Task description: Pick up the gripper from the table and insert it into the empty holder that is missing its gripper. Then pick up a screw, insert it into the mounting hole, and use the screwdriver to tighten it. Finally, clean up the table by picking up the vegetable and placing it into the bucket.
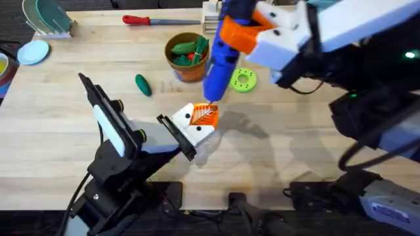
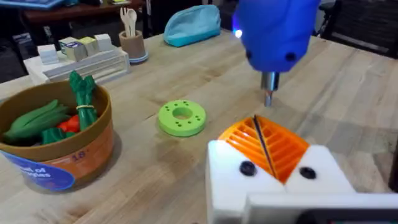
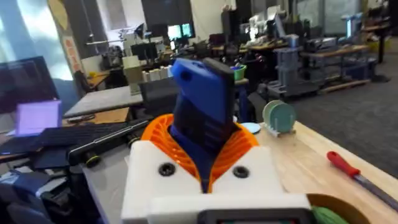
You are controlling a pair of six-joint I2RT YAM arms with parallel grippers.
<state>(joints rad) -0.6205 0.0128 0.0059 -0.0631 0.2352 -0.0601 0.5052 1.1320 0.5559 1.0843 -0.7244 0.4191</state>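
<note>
Nearest me, my left pincer [image 1: 200, 124] is clenched, its ribbed orange pads pressed together. My right pincer [image 1: 244, 34] grasps the chunky blue powered screwdriver [image 1: 216, 69], bit poised just above. Cleanup remains, I judge: the dark green oval vegetable [image 1: 142, 84] lies on the wooden bench [image 1: 59, 131], beside the orange-brown bucket [image 1: 189, 67]

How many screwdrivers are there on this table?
1. The blue screwdriver is held upright in the right gripper, over the table's middle. A red-handled file lies at the far edge. Others may be hidden.

A red-handled hand tool [image 1: 146, 20] lies near a green disc [image 1: 243, 80].
</note>
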